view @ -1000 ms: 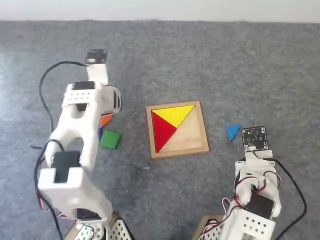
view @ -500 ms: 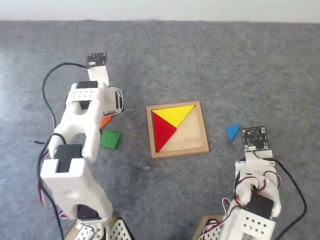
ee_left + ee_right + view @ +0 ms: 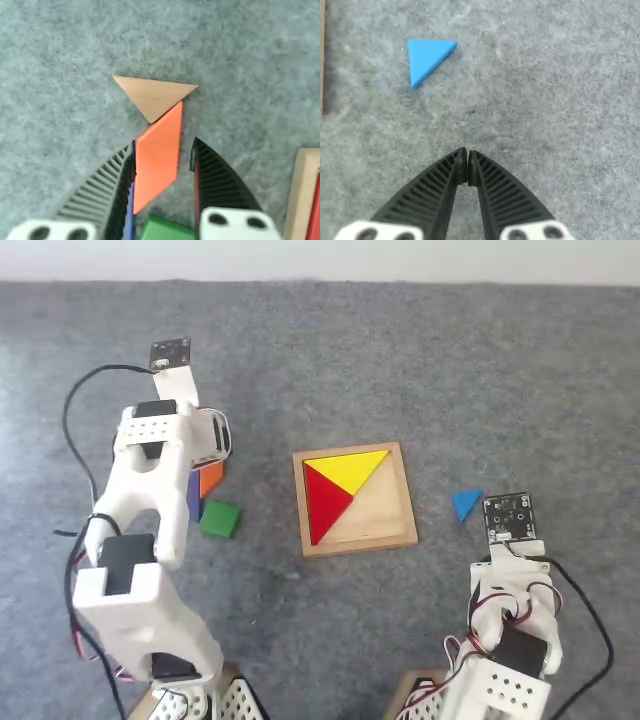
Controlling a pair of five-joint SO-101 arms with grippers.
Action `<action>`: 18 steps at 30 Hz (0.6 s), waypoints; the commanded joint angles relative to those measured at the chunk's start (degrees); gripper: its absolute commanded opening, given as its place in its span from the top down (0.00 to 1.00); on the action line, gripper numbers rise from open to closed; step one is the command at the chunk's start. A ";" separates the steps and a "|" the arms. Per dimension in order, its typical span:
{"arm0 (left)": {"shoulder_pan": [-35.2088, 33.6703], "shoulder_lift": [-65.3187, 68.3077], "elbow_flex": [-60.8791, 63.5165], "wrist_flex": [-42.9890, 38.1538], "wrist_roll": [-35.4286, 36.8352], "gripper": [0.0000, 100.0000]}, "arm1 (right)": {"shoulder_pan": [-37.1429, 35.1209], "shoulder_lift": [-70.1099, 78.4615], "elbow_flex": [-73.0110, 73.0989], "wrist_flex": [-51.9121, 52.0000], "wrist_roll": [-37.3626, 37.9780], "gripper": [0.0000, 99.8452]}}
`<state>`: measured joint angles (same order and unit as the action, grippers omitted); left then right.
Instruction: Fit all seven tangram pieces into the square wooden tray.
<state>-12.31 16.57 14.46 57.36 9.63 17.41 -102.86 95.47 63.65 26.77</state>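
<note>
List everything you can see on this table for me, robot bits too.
tray: one, wooden, mid-table
yellow triangle: one, in the tray
red triangle: one, in the tray, touching the yellow
blue triangle: one, right of the tray
green square: one, left of the tray
orange piece: one, slanted, beside the green square
wooden triangle: one, plain, touching the orange piece
dark blue piece: one, partly hidden under an arm
mat: one, grey, under everything
left gripper: black, open astride the orange piece
right gripper: black, shut, near the blue triangle

Left arm (image 3: 150,480) swung out to its own left over the last second, its wrist camera board (image 3: 170,353) now farther left on the table, more of the orange piece (image 3: 211,478) uncovered, more of a dark blue piece (image 3: 192,496) showing beside the arm.
</note>
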 commanded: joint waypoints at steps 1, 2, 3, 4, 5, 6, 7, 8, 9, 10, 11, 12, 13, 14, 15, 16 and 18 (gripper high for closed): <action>0.35 2.11 -2.51 -0.44 -0.18 0.83 | -0.40 -0.57 0.97 0.40 0.53 0.99; 0.35 2.90 -2.86 -0.44 -0.18 0.83 | -0.40 -0.57 0.97 0.40 0.53 0.99; 0.35 3.43 -3.03 -0.44 -0.18 0.83 | -0.40 -0.57 0.97 0.40 0.53 0.99; 0.62 3.69 -3.03 -0.35 -0.18 0.83 | -0.40 -0.57 0.97 0.40 0.53 0.99; 0.79 4.04 -3.12 0.00 -0.18 0.83 | -0.40 -0.57 0.97 0.40 0.53 0.99; 0.88 4.40 -3.30 0.44 -0.18 0.83 | -0.40 -0.57 0.97 0.40 0.53 0.99; 1.05 4.84 -3.74 0.88 -0.18 0.83 | -0.40 -0.57 0.97 0.40 0.53 0.99; 1.14 5.10 -4.09 1.23 -0.18 0.83 | -0.40 -0.57 0.97 0.40 0.53 0.99; 1.23 5.45 -4.44 1.67 -0.18 0.83 | -0.40 -0.57 0.97 0.40 0.53 0.99; 1.32 5.71 -4.44 1.67 -0.18 0.83 | -0.40 -0.57 0.97 0.40 0.53 0.99; 1.32 5.80 -4.62 1.93 -0.18 0.83 | -0.40 -0.57 0.97 0.40 0.53 0.99; 1.32 6.24 -5.23 2.90 -0.18 0.83 | -0.40 -0.57 0.97 0.40 0.53 0.99; 1.41 6.51 -5.93 4.04 -0.18 0.84 | -0.40 -0.57 0.97 0.40 0.53 0.99; 1.49 6.95 -6.46 5.10 -0.18 0.85 | -0.40 -0.57 0.97 0.40 0.53 0.99; 1.85 7.65 -6.99 6.07 -0.18 0.87 | -0.40 -0.57 0.97 0.40 0.53 0.99; 2.37 8.18 -7.34 6.77 -0.26 0.88 | -0.40 -0.57 0.97 0.40 0.53 0.99; 3.16 8.97 -8.22 8.18 -1.41 0.89 | -0.40 -0.57 0.97 0.40 0.53 0.99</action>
<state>-10.90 25.01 9.10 62.11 9.63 17.41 -102.86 95.47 63.65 26.77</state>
